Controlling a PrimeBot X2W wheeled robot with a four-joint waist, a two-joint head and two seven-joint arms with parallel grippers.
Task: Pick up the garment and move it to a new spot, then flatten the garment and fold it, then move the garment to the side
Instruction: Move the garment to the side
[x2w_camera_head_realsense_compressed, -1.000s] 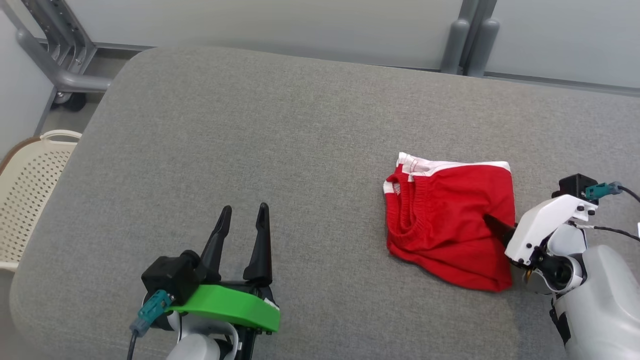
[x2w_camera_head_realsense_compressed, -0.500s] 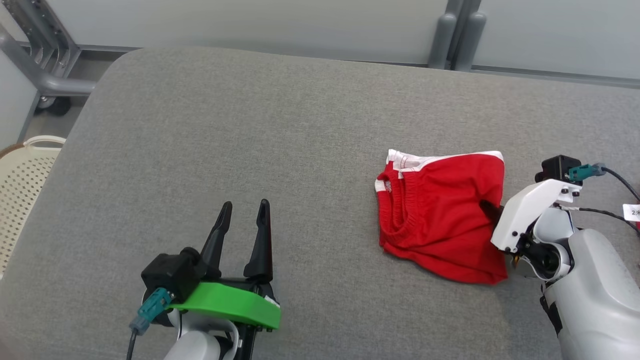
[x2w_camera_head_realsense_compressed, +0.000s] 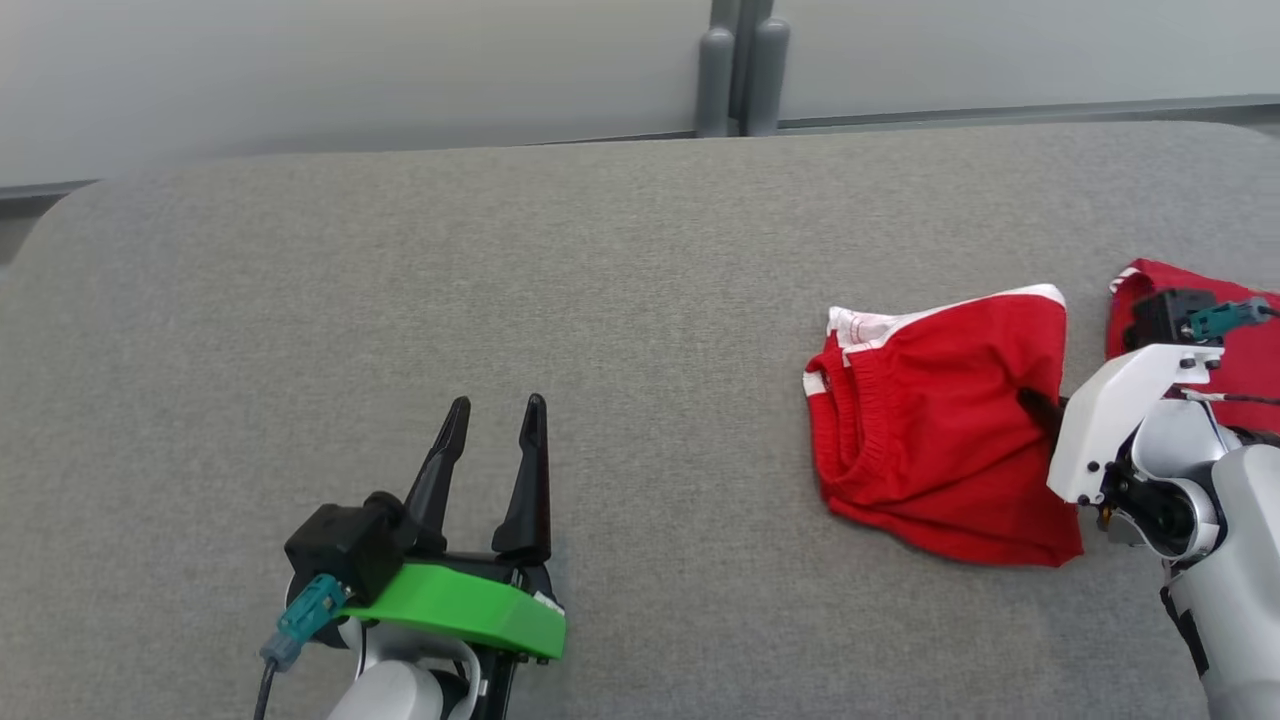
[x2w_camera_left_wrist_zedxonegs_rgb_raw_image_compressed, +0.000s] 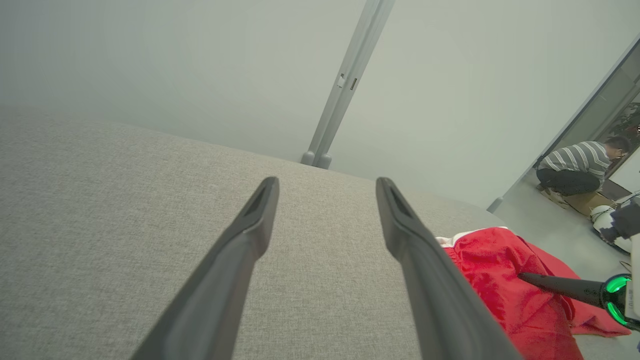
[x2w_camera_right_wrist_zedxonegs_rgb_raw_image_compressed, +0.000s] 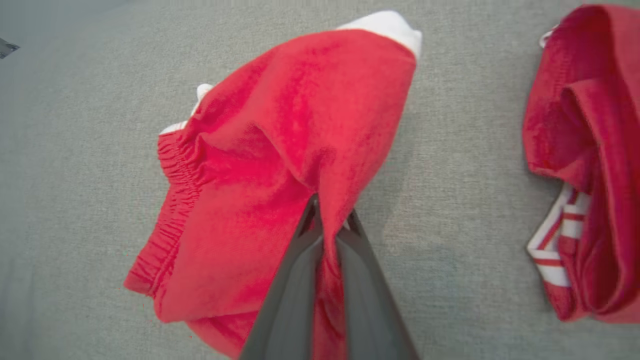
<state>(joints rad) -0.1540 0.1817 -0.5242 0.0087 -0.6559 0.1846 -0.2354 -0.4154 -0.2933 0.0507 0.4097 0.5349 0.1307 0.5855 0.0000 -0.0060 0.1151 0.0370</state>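
Garment (x2w_camera_head_realsense_compressed: 930, 440), red shorts, bunched on right part of grey surface (x2w_camera_head_realsense_compressed: 500, 280), right end effector (x2w_camera_right_wrist_zedxonegs_rgb_raw_image_compressed: 330, 215) pinching a fold of it; left end effector (x2w_camera_head_realsense_compressed: 497, 403) spread wide, holding nothing

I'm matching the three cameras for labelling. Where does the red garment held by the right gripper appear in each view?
Head view: the red garment lies right of centre, on the grey cushion.
Left wrist view: lower right corner, lying on the cushion.
Right wrist view: centre, a fold pinched between the fingers.
Shared landmark: the right gripper, shut on the garment's edge.
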